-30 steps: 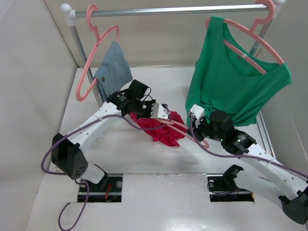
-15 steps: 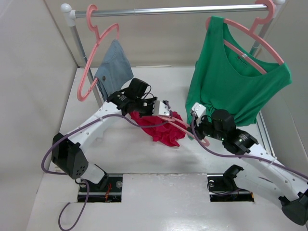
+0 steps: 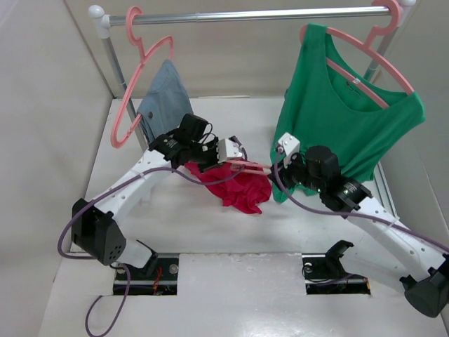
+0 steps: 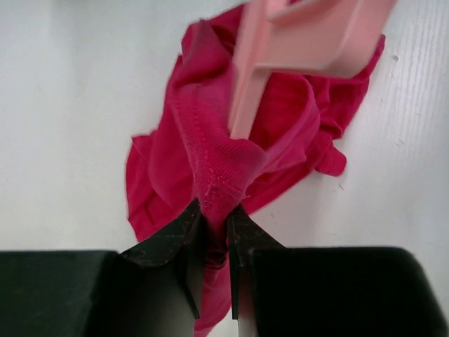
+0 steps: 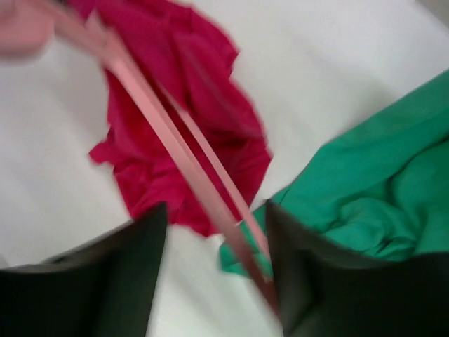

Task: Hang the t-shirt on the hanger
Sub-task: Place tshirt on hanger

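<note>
Red t-shirt [image 3: 240,191] lies crumpled on the white table [image 3: 189,225], one fold pinched tight by the left gripper [image 4: 216,232]. The pink hanger [image 5: 167,140] passes between the parted jaws of the right gripper [image 5: 217,208].

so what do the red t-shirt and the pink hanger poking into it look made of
The t-shirt: soft knit fabric, matte; fine ribbed weave, a stitched seam and loose folds show. The hanger: probably moulded plastic, smooth with a faint sheen; flat, rigid, even pink bars.

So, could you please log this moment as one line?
left pincer: shut on t-shirt | right pincer: open astride hanger | hanger: end in t-shirt
</note>
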`<state>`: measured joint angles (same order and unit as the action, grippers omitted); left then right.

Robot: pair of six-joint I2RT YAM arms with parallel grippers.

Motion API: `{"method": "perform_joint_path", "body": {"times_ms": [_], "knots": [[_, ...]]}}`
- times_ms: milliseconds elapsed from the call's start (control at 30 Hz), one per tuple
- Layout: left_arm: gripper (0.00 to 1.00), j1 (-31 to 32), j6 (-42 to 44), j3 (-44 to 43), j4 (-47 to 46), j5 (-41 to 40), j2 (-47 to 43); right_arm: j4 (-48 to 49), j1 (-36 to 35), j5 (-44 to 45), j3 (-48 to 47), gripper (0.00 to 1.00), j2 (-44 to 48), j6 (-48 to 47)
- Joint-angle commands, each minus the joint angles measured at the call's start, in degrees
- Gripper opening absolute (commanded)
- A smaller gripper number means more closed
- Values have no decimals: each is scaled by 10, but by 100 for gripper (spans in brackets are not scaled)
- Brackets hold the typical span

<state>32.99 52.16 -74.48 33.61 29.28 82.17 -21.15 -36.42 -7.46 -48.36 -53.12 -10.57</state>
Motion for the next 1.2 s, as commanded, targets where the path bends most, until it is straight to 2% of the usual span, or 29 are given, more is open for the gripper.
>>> {"method": "perform_joint_path", "body": {"times_ms": [0,67,133,267,400,500,533,600,667,800,967,1100,1167], "knots": [[0,-20,-100,31,-16,-42,-43,81,7,34,-71,69,-30,13],[0,-20,-148,56,-39,-70,-52,76,13,34,-89,90,-50,13],[0,-20,-180,74,-58,-106,-66,71,13,34,-113,97,-66,13],[0,-35,-253,100,-102,-147,-86,88,13,68,-119,97,-66,56],[0,-51,-302,107,-108,-153,-100,109,13,82,-74,90,-51,134],[0,-51,-312,117,-108,-141,-112,124,13,28,-46,71,-96,155],[0,-51,-318,122,-108,-136,-112,124,7,18,-46,61,-113,162],[0,-51,-324,130,-108,-135,-118,129,7,6,-46,56,-166,175],[0,-51,-335,140,-108,-135,-123,159,7,6,-60,56,-223,193],[0,-51,-353,152,-114,-129,-128,236,1,-18,-100,65,-319,252],[0,-51,-353,152,-125,-129,-134,236,-22,46,-151,66,-400,281],[0,-51,-353,152,-125,-129,-140,236,-22,71,-156,66,-445,296],[0,-57,-360,152,-125,-124,-140,236,-22,65,-169,63,-481,290]]}}
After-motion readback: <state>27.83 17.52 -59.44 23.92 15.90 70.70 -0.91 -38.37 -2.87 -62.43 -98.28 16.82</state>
